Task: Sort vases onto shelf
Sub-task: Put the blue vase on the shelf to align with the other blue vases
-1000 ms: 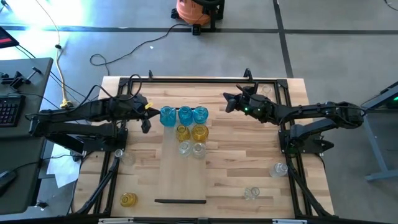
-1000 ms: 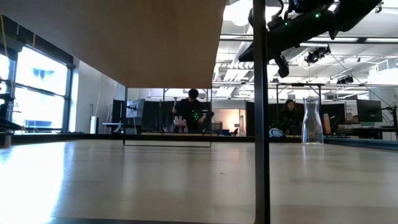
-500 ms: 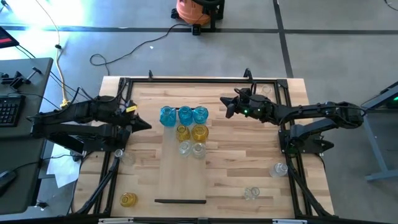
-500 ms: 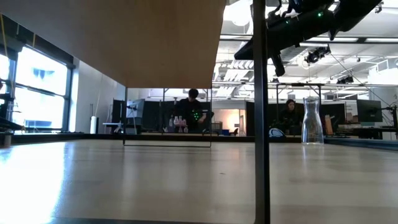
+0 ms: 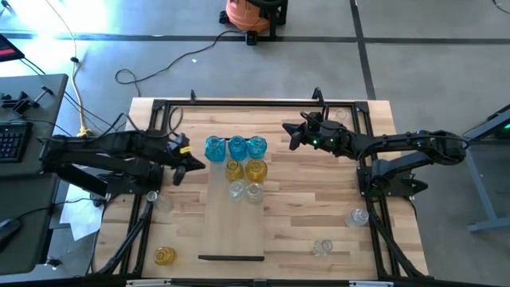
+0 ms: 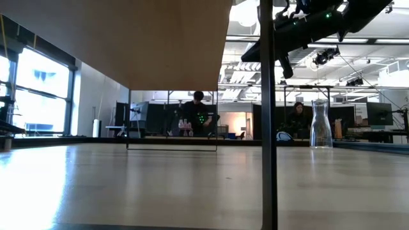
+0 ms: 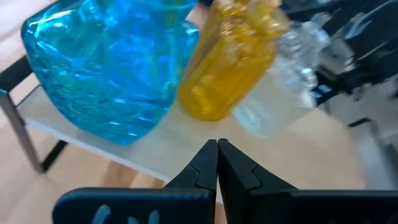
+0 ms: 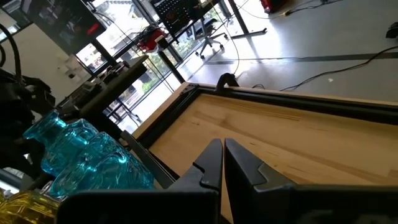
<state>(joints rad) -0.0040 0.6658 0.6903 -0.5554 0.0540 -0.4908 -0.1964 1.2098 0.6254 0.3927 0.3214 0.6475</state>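
Seen from above, 7 vases stand grouped on the upper end of the shelf (image 5: 231, 223), a pale panel lying lengthwise at the centre of the table (image 5: 295, 215): 3 blue vases (image 5: 236, 147) in a row at the top, 2 yellow vases (image 5: 245, 169) below them and 2 clear vases (image 5: 245, 190) below those, each row close against the next. The lower half of the shelf is bare wood down to the dark strip (image 5: 230, 257) at its bottom end.

The left gripper (image 5: 182, 162) sits at centre left of the high view, just left of the blue row, its fingers pressed together and holding nothing. Its wrist camera looks past the closed tips at a blue vase (image 7: 112, 68), a yellow one (image 7: 227, 62) and a clear one (image 7: 280, 81) lined up on the shelf edge. The right gripper (image 5: 292, 137) hovers right of the blue row, a little apart from it, likewise closed and empty; its wrist view shows the blue vases (image 8: 81, 158) at lower left.

5 vases lie off the shelf: a yellow vase (image 5: 164, 256) at lower left of the table, a clear vase (image 5: 156, 199) at the left edge by the frame, another at upper right by the frame, and 2 more clear ones at lower right (image 5: 358, 216), (image 5: 322, 248); the last looks tipped on its side, though that is hard to tell from above.

In the low view a clear vase (image 6: 321, 124) stands upright at right, and a person (image 6: 197, 115) shows in the room behind.
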